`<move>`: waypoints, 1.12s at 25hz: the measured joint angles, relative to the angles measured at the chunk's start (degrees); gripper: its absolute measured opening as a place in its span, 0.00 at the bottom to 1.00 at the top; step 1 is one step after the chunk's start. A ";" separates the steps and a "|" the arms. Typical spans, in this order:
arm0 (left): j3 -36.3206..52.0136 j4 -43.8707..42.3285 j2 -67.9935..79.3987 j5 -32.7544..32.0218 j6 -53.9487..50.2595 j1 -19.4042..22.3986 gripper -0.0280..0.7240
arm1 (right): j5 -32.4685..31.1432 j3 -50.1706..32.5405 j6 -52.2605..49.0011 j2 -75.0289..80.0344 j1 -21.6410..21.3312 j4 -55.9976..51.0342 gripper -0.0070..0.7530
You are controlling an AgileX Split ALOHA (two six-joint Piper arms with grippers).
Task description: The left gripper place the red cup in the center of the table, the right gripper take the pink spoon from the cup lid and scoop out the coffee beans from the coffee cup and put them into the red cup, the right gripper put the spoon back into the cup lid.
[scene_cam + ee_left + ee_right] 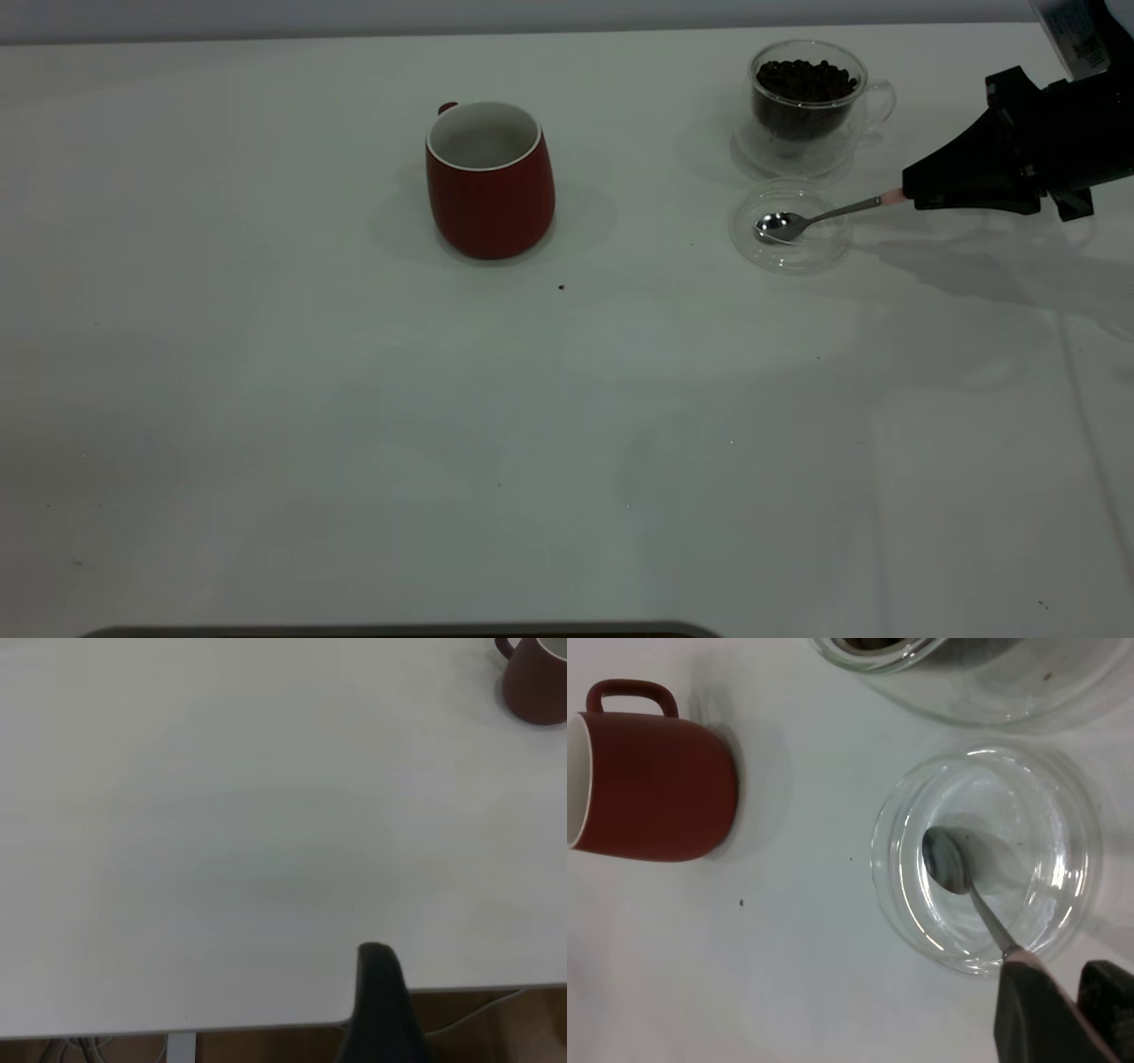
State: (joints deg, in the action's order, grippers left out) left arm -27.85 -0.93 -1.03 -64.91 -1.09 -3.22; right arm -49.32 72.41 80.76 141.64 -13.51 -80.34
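The red cup [490,190] stands upright near the middle of the table [354,399], white inside, with its handle turned away; it also shows in the right wrist view [656,788]. Right of it lies the clear cup lid [797,263] [895,895]. The pink spoon [780,224] [948,859] rests with its metal bowl inside the lid. My right gripper [912,190] [1081,992] is shut on the spoon's pink handle just outside the lid's rim. Behind the lid stands the coffee cup [808,106], holding a heap of coffee beans [804,80]. My left gripper [381,992] hangs back at the table's edge.
A few tiny dark specks dot the white top, one [561,287] just in front of the red cup. The coffee cup's wide clear base nearly touches the lid. A dark strip [399,631] runs along the near edge.
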 joint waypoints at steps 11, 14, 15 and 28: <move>0.00 0.00 0.00 0.00 0.00 0.00 0.82 | 2.21 0.00 2.07 0.48 0.00 0.23 0.56; 0.00 0.00 0.00 0.00 0.05 0.00 0.82 | 2.58 0.00 3.41 0.48 0.00 -1.35 0.62; 0.00 0.00 0.00 0.00 0.05 0.00 0.82 | 2.84 0.00 4.12 0.48 0.00 -2.01 0.64; 0.00 0.00 0.00 0.00 0.11 0.00 0.82 | 2.24 -0.18 3.13 -4.62 1.74 -12.76 0.66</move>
State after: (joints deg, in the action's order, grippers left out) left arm -27.85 -0.93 -1.03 -64.91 -0.97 -3.22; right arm -47.08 72.24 83.88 137.02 -11.77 -93.11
